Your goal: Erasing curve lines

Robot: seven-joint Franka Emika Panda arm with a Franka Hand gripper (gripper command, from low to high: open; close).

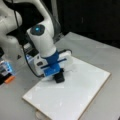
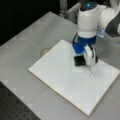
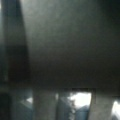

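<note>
The arm stands bent over the white board [image 2: 62,82], which lies flat on the grey table [image 2: 30,40] so its whole face can be wiped from above. The gripper [image 1: 59,77] points straight down, and a dark block, an eraser by the look of it [image 2: 80,60], sits under it, seemingly pressed against the board near its far edge; flat contact is what rubbing out ink would need. I cannot tell how wide the fingers are set, or whether they clamp that block or it is fixed to them. In a front view, 1 thin wavy stroke, the curve lines [image 2: 91,74], shows just beside the block toward that view's right and bottom, apparently untouched. The wrist view is mostly dark, blocked by something close to the lens. An orange item [image 1: 9,79] lies off the board at a front view's left.
</note>
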